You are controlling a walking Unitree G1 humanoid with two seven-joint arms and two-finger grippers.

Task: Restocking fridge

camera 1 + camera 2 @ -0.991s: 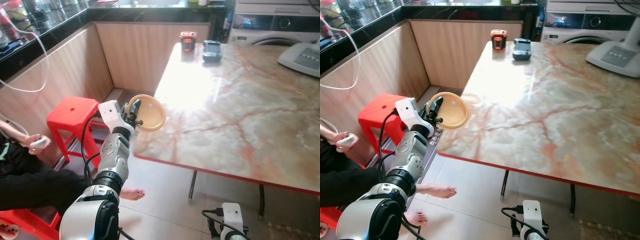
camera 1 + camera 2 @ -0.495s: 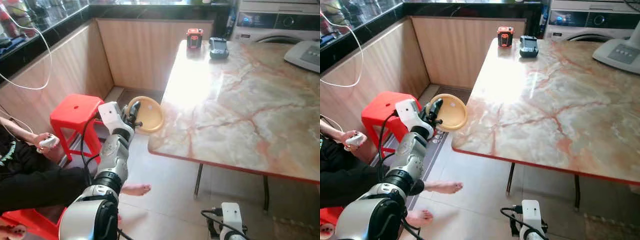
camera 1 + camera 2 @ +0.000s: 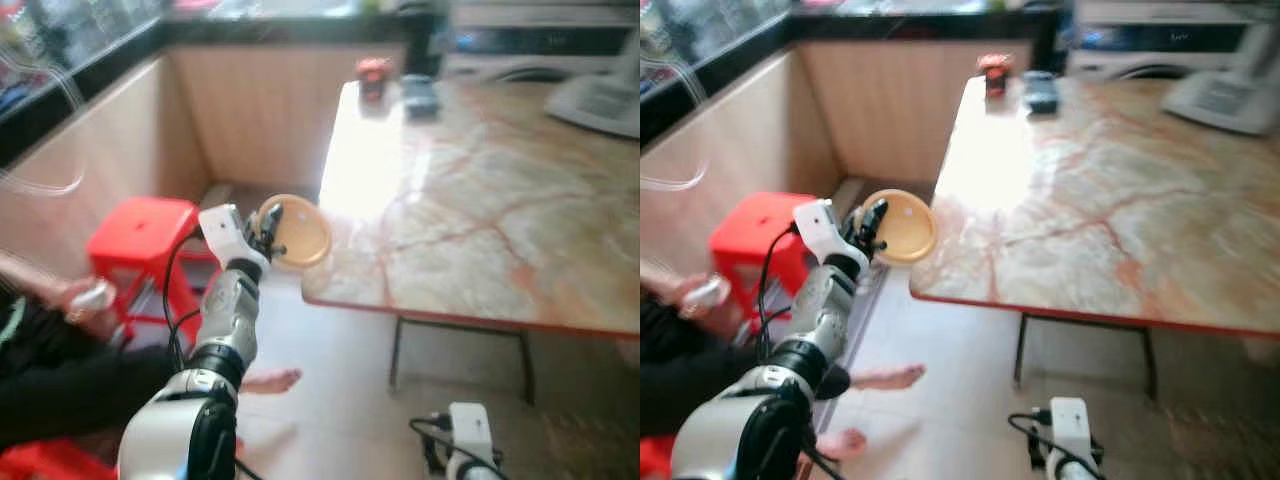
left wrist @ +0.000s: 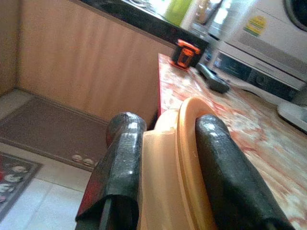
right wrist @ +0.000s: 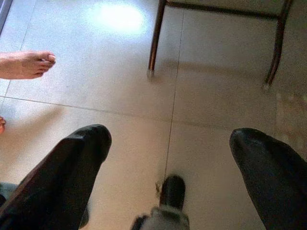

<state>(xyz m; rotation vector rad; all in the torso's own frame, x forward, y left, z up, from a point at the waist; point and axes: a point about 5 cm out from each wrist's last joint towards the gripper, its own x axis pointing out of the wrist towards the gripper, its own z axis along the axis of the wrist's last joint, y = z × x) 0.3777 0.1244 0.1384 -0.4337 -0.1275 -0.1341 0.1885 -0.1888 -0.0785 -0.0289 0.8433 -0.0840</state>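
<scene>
left gripper fingers clamped on yellow plate rim, off table corner; right gripper wide open.

Plate: pale yellow-orange, plain, clamped between the glossy black fingers of the left claw on a silver arm. Counter: cream marble veined in rust-orange and grey-green, red-edged; upon it a red-and-black item and a dark grey one. Stool: bright red; floor: light beige tile; cabinet panels: light wood under a black top; right claw: black.
</scene>
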